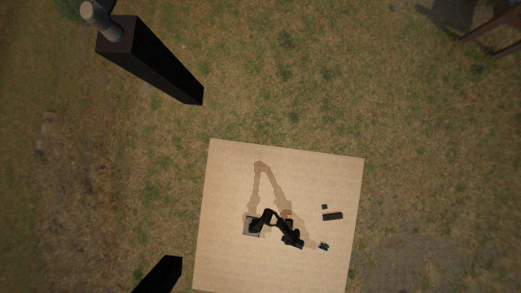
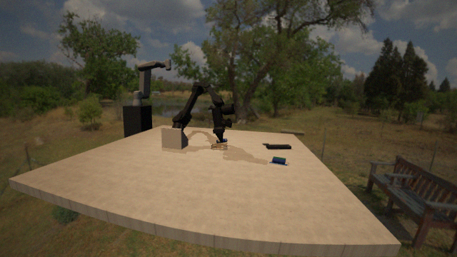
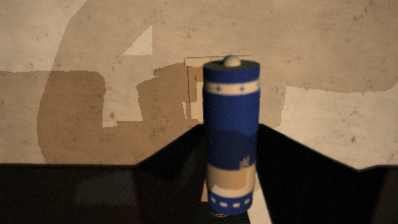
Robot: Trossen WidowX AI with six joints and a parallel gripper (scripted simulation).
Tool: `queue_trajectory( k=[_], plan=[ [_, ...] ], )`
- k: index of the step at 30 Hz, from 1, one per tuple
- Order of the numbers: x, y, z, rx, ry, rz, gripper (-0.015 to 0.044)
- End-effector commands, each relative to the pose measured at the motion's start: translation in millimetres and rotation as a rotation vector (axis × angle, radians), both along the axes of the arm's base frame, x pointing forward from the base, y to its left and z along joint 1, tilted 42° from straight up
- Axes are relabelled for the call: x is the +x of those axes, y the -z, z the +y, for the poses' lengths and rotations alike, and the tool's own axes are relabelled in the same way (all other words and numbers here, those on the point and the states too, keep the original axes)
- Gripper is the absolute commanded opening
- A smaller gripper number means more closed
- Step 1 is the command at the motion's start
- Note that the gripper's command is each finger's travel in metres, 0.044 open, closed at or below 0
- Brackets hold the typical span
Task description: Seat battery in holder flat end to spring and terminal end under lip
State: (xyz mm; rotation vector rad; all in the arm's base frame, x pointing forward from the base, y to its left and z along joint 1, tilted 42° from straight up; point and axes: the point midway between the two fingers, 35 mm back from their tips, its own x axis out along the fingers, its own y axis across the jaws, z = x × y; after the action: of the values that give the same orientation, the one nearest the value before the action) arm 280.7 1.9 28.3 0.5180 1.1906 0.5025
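Observation:
The blue battery (image 2: pixel 223 140) (image 3: pixel 231 112) is held between the two fingers, its terminal end toward the top of the wrist view and its flat end toward the bottom. My gripper (image 2: pixel 220 140) (image 3: pixel 229 133) is shut on the battery, one finger on each side of it. The tan holder (image 2: pixel 217 148) (image 3: pixel 191 61) is low on the table beneath and beyond the battery. In the wrist view the battery hides much of it, and its spring and lip cannot be made out. Whether the battery touches the holder cannot be told. The top view shows the arm from above, with battery and holder not discernible.
On the table (image 1: pixel 228 175) (image 2: pixel 178 200) lie a long black block (image 1: pixel 332 216) (image 2: pixel 279 146), a small dark piece (image 1: pixel 324 207) beside it, and a blue-and-green object (image 1: pixel 323 247) (image 2: pixel 278 160). A box-shaped block (image 2: pixel 172 138) stands at the arm's base.

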Motion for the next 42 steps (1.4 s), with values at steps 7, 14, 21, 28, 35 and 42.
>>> queue_trajectory(
  k=[7, 14, 21, 28, 35, 42],
  plan=[
    [1.4, 2.0, 6.6, 0.006, 0.039, -0.053, 0.0069],
    [1.4, 6.2, 7.9, 0.004, 0.067, -0.081, 0.0069],
    [0.9, 9.8, 9.3, 0.004, 0.095, -0.109, 0.0069],
    [0.0, 12.6, 11.0, 0.005, 0.122, -0.139, 0.0069],
    [-1.3, 14.7, 12.9, 0.009, 0.148, -0.168, 0.0069],
    [-3.1, 15.9, 14.9, 0.011, 0.173, -0.196, 0.0069]
  ],
)
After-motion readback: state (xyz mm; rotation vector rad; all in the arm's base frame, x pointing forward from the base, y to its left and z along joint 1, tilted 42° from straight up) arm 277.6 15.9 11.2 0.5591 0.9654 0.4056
